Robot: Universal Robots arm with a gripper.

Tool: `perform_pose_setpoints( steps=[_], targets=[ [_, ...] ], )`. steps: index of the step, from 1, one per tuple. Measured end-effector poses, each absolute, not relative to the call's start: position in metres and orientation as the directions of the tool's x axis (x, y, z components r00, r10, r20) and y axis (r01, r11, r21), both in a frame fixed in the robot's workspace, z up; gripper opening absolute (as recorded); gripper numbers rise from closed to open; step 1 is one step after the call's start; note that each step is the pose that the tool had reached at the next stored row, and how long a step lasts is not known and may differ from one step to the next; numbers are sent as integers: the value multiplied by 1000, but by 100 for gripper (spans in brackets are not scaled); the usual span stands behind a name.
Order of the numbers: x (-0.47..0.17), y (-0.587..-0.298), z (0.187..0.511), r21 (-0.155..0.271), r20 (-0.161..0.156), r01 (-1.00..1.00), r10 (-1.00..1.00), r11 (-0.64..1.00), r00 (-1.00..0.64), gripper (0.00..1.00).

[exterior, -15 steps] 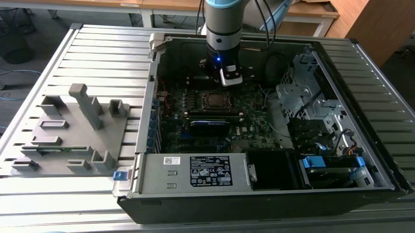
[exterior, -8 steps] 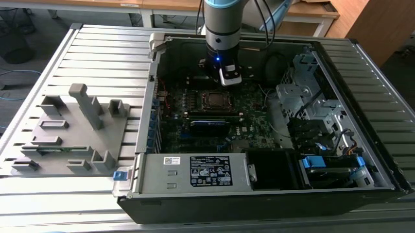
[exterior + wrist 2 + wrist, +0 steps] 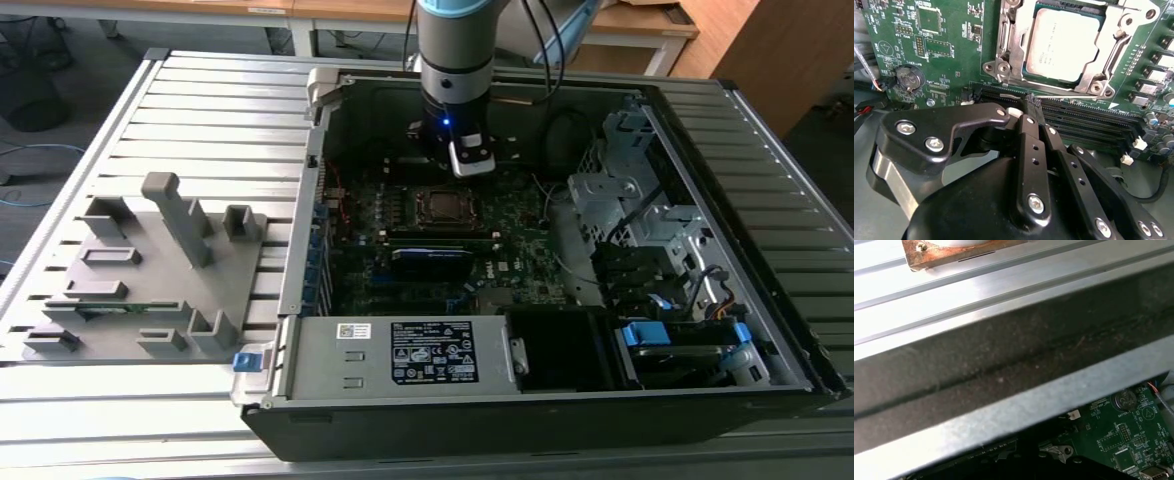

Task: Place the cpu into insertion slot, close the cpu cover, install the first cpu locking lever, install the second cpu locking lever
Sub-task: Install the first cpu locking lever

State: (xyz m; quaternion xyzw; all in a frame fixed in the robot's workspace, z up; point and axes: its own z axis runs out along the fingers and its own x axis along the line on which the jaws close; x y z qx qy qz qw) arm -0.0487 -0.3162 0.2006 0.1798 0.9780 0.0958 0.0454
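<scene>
- Closest thing in the second wrist view is the gripper [image 3: 1034,102]. Its jaws look pinched narrow, tips together with nothing visibly between them, right at the end of a thin silvery locking lever [image 3: 1069,97]. Can't tell if they actually touch it.
- That lever runs along the socket's edge, between the socket and the black memory slots [image 3: 1089,120].
- Just past it, the cpu [image 3: 1061,45] sits in the insertion slot [image 3: 441,205], and the cpu cover [image 3: 1013,50] lies flat over its edges. So I'd say those two steps are done and it's lever time.
- For the lever, my guess: press on the rod's end only, keep the tips clear of the memory slots, and go slow and even so the cover doesn't shift.
- Further out in the exterior view, the open case [image 3: 320,365] lies on the slatted table [image 3: 214,120], with a grey fixture tray [image 3: 134,270] at the exterior view's left.
</scene>
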Motion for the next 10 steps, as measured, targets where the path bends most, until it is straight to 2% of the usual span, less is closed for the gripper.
perform_pose_setpoints(
  steps=[10],
  targets=[
    [-49,-315,199,205,-55,343,361,917,-931,11]
  ],
)
